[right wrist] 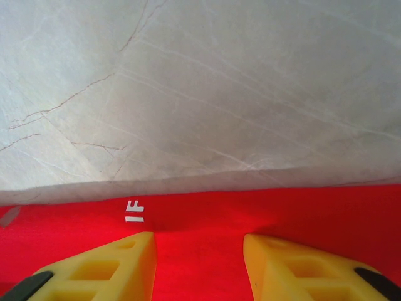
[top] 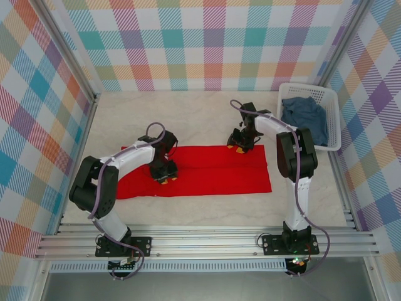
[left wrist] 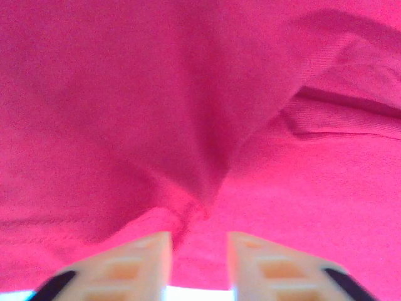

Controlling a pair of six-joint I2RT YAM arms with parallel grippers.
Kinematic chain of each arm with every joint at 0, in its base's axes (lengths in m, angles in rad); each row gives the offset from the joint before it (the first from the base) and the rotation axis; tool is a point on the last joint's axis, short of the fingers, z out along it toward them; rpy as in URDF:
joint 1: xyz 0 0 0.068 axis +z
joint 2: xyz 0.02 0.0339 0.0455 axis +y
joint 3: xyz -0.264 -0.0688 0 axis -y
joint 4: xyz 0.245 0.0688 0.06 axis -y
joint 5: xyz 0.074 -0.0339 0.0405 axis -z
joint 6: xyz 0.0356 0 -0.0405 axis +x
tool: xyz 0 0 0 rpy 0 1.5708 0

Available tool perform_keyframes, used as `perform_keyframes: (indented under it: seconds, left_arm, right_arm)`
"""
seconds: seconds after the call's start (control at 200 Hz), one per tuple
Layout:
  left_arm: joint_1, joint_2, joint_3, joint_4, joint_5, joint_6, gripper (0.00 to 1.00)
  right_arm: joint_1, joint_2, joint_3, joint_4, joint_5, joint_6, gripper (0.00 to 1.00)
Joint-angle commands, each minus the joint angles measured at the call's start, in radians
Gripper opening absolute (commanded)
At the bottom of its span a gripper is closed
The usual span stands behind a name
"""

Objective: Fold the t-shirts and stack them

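The red t-shirt point(top: 207, 172) lies folded into a long flat band across the middle of the table. My left gripper point(top: 164, 176) is moving over its left part; in the left wrist view the left gripper point(left wrist: 199, 241) stands open, red cloth point(left wrist: 188, 113) lying between the fingers and a small ridge running up to the left finger point(left wrist: 141, 257). My right gripper point(top: 239, 147) sits at the band's far edge. Up close the right gripper point(right wrist: 199, 241) is open, its yellow fingers point(right wrist: 113, 266) set on the red cloth point(right wrist: 326, 213) beside a small white print point(right wrist: 134, 211). The blue-grey t-shirt point(top: 305, 118) lies crumpled in the basket.
The white lattice basket point(top: 336, 128) stands at the right edge of the table, against the checked wall. Pale marble tabletop point(top: 188, 116) stretches behind the red shirt, and more bare top point(top: 207, 210) runs in front of it up to the metal rail.
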Motion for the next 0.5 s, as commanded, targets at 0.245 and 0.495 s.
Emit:
perform_keyframes:
  seconds: [0.245, 0.495]
  left_arm:
    - [0.147, -0.138, 0.031, -0.017, -0.119, -0.176, 0.37]
    - [0.194, -0.022, -0.046, 0.064, -0.107, -0.3, 0.23]
  right_arm:
    - [0.002, -0.118, -0.117, 0.024, 0.078, -0.017, 0.43]
    - [-0.008, -0.138, -0.211, 0.041, 0.108, 0.0, 0.37]
